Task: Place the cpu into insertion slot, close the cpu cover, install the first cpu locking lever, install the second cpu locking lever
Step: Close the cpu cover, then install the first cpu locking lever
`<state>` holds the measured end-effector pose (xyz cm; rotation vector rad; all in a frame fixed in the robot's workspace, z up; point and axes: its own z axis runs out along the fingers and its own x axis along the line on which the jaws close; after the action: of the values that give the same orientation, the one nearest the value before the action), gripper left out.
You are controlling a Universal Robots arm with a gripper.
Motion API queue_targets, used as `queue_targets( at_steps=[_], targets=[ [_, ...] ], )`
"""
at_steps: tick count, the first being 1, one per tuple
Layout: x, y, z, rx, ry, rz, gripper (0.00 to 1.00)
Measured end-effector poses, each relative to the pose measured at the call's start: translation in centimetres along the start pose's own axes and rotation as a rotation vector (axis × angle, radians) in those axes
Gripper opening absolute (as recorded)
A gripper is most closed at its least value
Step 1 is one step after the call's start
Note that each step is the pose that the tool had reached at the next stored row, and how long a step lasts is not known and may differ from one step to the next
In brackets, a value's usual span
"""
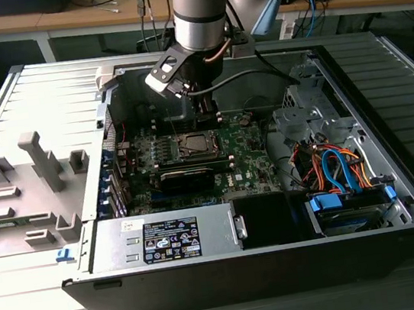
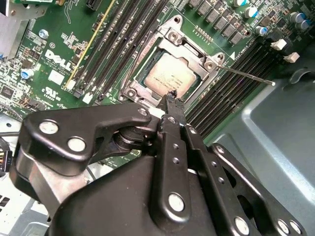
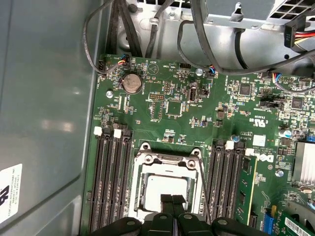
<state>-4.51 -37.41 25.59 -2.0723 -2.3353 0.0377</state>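
The cpu [image 2: 170,73] sits in the insertion slot [image 2: 143,81] with the cpu cover [image 2: 197,49] shut over it, so the work appears to stand at the locking levers. One thin lever [image 2: 246,76] juts out free above the memory slots [image 2: 221,98]. Latching it would, I judge, call for a steady push on a slim, springy rod that a narrow tip could slip off. The hand [image 2: 171,98] has its fingers pressed together and holds nothing. Its tip is over the cover; whether it touches I cannot tell.
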Motion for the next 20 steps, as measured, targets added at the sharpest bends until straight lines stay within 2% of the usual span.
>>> queue_targets(
  at_steps=[8,20],
  targets=[
    [0.0,0.0,0.0,0.0,0.0003,-0.006,0.11],
    [0.0,0.0,0.0,-0.0002,-0.0031,-0.111,0.11]
  ],
)
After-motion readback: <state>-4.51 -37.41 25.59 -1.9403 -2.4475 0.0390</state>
